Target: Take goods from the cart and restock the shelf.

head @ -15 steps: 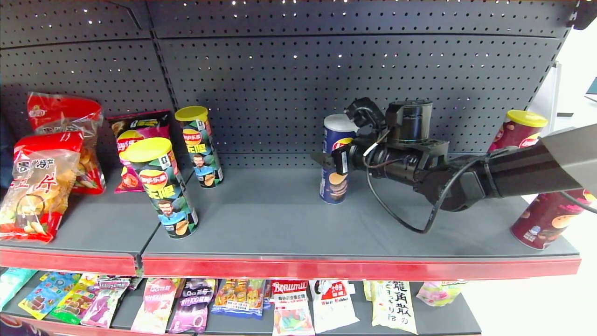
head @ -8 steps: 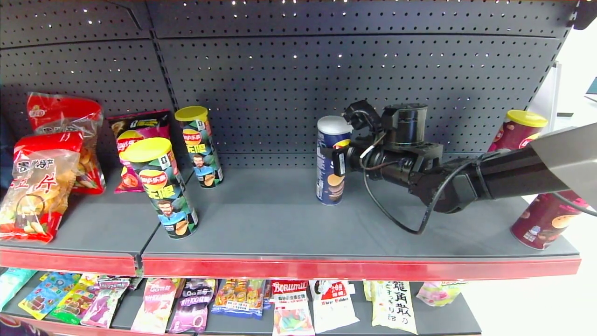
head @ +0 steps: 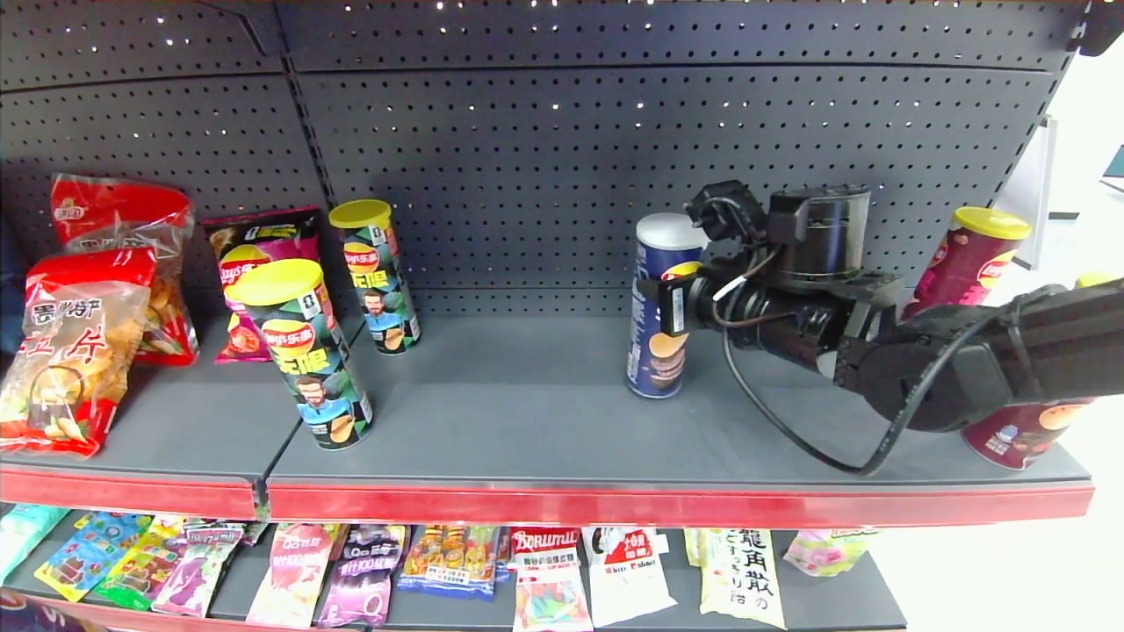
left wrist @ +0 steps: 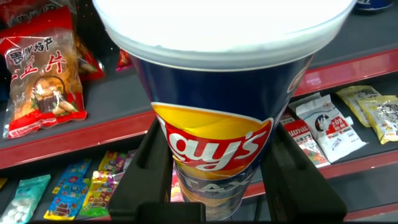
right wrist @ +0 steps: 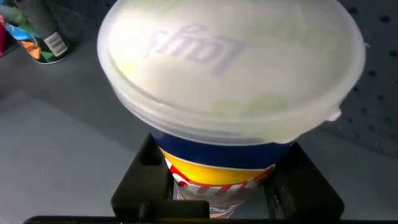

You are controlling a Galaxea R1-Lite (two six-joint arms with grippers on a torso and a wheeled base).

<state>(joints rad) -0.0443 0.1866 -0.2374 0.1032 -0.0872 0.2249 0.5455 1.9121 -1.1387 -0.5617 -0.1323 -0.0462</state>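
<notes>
On the grey shelf board [head: 527,412], right of centre, a blue chip can with a white lid [head: 657,351] stands upright, its base at or just above the board. My right gripper [head: 665,305] is shut on its upper half from the right; in the right wrist view the same can [right wrist: 230,81] sits between the right gripper's [right wrist: 224,186] black fingers. My left gripper [left wrist: 217,186] is shut on a second blue chip can with a white lid [left wrist: 214,124], held in front of the shelves.
Two green cans with yellow lids [head: 303,351] [head: 375,274] stand left of centre, with snack bags [head: 70,351] [head: 259,263] further left. Maroon cans [head: 975,246] [head: 1023,426] stand at the right end. The red front lip [head: 615,505] runs below; sachets [head: 544,575] lie on the lower shelf.
My right gripper, now shut on the blue can, has carried it a short way to the right along the shelf, after a slight drift left. The other goods have not moved.
</notes>
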